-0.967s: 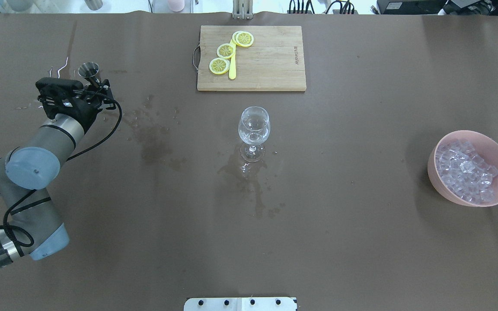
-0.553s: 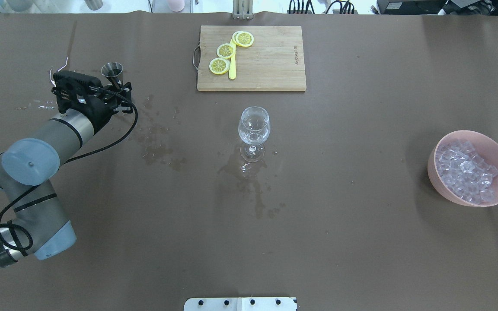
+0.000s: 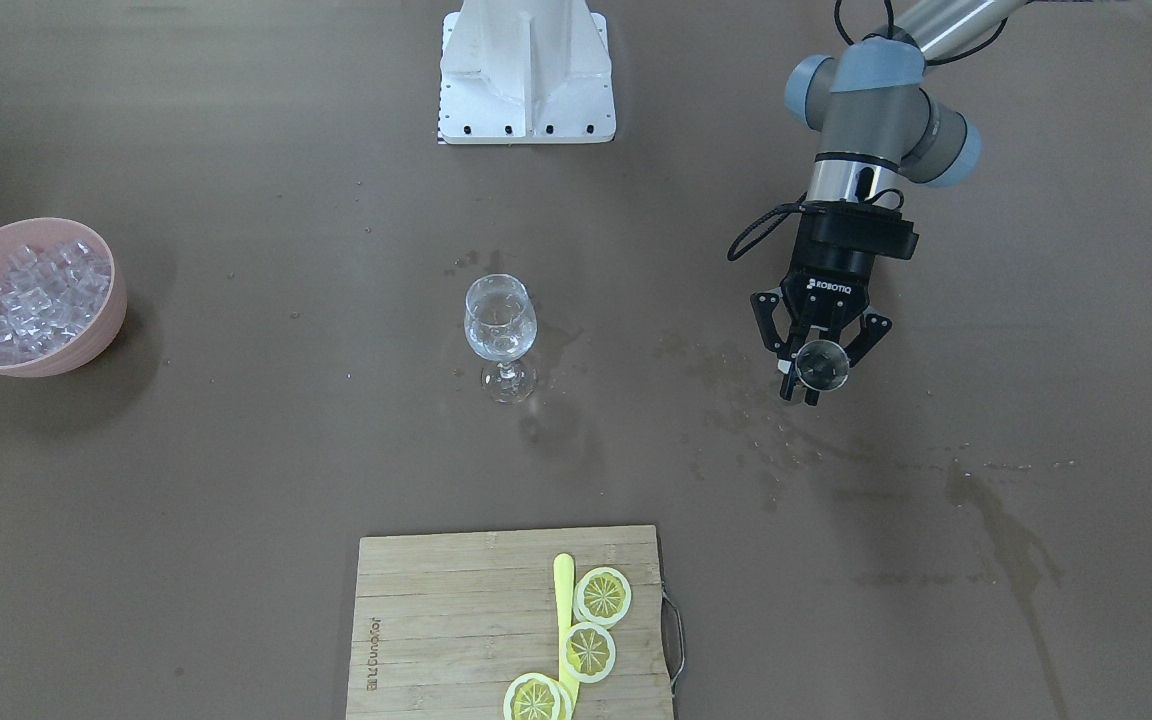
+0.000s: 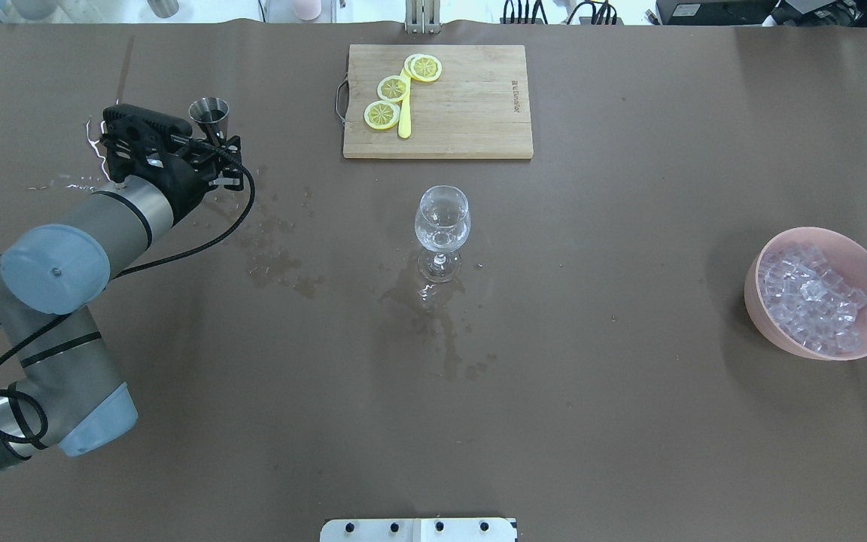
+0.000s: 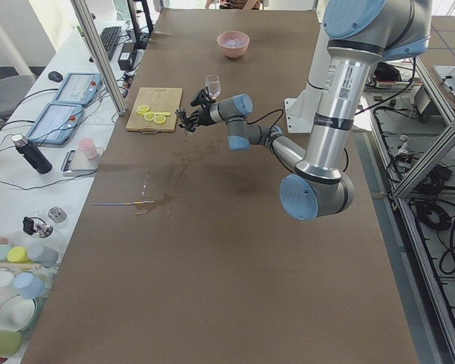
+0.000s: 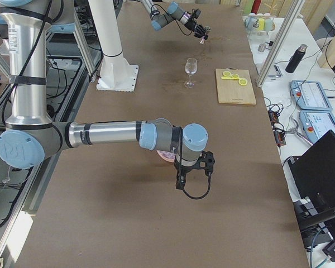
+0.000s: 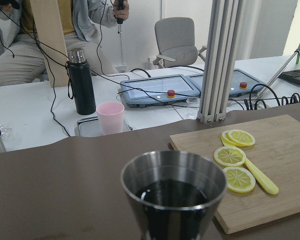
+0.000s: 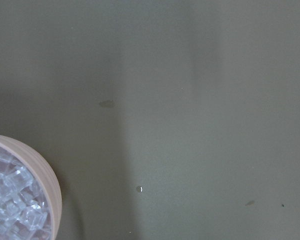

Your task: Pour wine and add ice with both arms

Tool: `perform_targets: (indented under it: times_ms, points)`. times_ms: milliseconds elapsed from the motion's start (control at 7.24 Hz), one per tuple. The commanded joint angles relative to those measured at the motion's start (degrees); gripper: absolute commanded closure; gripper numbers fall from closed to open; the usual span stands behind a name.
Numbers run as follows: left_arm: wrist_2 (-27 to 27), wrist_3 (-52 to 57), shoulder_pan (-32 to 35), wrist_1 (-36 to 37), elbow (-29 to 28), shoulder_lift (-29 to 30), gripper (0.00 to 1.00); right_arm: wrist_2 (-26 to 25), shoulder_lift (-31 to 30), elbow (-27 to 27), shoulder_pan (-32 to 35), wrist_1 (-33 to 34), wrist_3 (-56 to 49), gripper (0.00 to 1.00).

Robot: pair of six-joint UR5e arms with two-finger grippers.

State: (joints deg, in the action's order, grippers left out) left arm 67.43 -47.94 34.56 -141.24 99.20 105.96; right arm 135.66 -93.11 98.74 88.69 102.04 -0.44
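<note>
The left pincer (image 4: 214,143) is clamped on the narrow waist of a conical brushed-steel jigger (image 4: 208,111), which it holds upright toward the far left corner of the matte brown tabletop (image 4: 629,414). Wine (image 7: 172,192) pools dark inside the jigger. A clear stemmed glass (image 4: 442,218) stands mid-tabletop, well apart. Glassy ice (image 4: 810,297) cubes are heaped in a smooth pink bowl (image 4: 768,331) by the right edge. The right pincer (image 6: 191,167) hangs near it; I cannot tell its gape.

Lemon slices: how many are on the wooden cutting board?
4 round yellow lemon slices, all on the rectangular wooden cutting board: one nearest its metal handle, one mid-row, and two overlapping at the far end, the top one partly hiding the other.
</note>
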Motion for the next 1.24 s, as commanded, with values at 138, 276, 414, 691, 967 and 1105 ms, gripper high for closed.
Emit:
perform_targets:
  times_ms: [138,276,414,691,967,1105]
  points:
    - [4.9,3.4,-0.6,2.3,2.8,0.8,1.0,0.0,0.0,-0.4,0.0,0.0,0.0,0.0]
    - [7.7,4.0,-0.6,2.7,2.9,2.8,1.0,0.8,-0.1,-0.6,0.0,0.0,0.0,0.0]
    - [10.1,4.1,-0.9,2.9,2.7,4.8,1.0,0.8,-0.1,-0.7,0.1,0.0,0.0,0.0]
    - [16.8,4.2,-1.2,3.9,2.8,6.4,1.0,0.8,0.4,-0.3,0.1,-0.1,0.0,0.0]
    - [16.7,10.6,-3.0,12.5,4.6,9.9,1.0,1.1,0.8,0.6,0.1,-0.1,0.0,0.0]
    - [16.8,13.5,-3.9,15.4,6.3,10.3,1.0,2.1,1.0,0.5,0.1,0.0,0.1,0.0]
